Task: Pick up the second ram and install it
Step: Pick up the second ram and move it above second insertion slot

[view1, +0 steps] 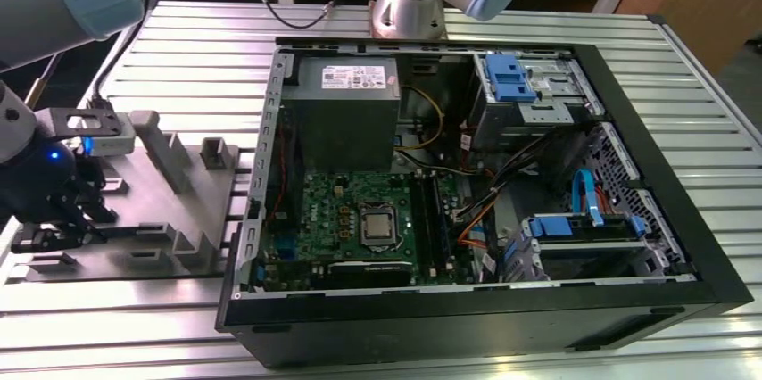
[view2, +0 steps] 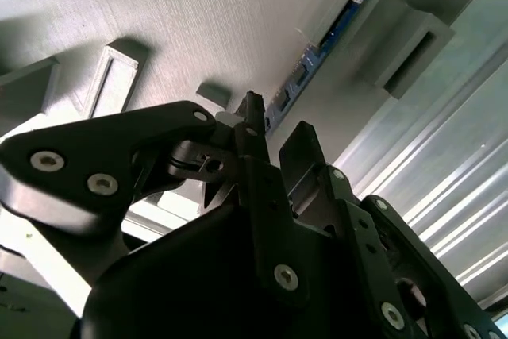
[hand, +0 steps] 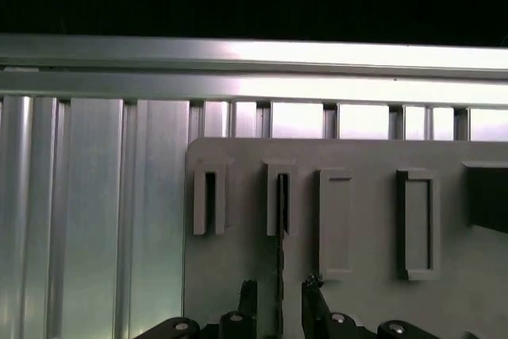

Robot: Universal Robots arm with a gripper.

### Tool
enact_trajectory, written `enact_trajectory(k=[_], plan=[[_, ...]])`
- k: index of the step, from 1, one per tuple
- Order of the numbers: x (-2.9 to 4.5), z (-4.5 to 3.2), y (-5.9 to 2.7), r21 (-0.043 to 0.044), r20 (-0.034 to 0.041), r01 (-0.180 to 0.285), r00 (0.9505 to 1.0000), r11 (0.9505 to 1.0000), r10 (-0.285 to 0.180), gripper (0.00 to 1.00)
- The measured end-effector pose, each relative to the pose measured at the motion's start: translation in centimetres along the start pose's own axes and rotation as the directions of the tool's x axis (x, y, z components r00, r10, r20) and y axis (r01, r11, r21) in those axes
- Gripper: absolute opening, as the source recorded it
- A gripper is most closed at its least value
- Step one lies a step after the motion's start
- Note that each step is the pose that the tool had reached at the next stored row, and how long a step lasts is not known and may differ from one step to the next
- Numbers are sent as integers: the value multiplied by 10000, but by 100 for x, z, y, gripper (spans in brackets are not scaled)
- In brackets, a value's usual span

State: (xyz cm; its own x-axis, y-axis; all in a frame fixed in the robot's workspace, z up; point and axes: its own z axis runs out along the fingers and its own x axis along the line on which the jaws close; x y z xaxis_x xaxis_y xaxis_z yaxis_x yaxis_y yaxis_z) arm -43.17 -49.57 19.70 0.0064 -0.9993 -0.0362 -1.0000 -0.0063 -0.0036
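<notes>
Claw (hand: 279, 299) state: spread, with one finger on either side of the second ram (hand: 279, 256) and a visible gap to each face. Nothing is pinched. In the exterior view the claw sits low over the grey holder plate (view1: 178, 251). That plate lies at the counter (view1: 191, 32) edge on the exterior view's left, beside the open computer case (view1: 476, 313).

Hazards, as judged from this stance:

1. Computer case and motherboard (view1: 321, 210). Both stand well apart from the claw, past the holder plate. A stick gripped crooked would probably meet its memory slot at an angle and fail to seat, or load the board unevenly.
2. Holder plate. The stick stands on edge with one end in a narrow grey pocket (hand: 271, 196). A pull that is not straight out of the pocket is likely to bind the stick against the pocket walls and drag the plate along.
3. Fingers (view2: 255, 140). Closing off-centre would push the stick sideways before the opposite finger arrives, tilting it in the pocket. Hard pressure on the black chips could damage them. How far along the stick the fingers stand cannot be told, so a pivot under an end-heavy grip cannot be ruled out.

Position: the second ram lies between the fingers, apart from both, and runs from them into the pocket.
</notes>
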Motion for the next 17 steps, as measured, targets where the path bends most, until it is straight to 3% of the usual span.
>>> enact_trajectory(k=[9,12,17], plan=[[-1,11,4,0,-4,0,10000,10000,0,34],[-1,11,4,-1,-5,0,10000,10000,0,21],[-2,-14,4,-1,-6,0,10000,10000,0,21]])
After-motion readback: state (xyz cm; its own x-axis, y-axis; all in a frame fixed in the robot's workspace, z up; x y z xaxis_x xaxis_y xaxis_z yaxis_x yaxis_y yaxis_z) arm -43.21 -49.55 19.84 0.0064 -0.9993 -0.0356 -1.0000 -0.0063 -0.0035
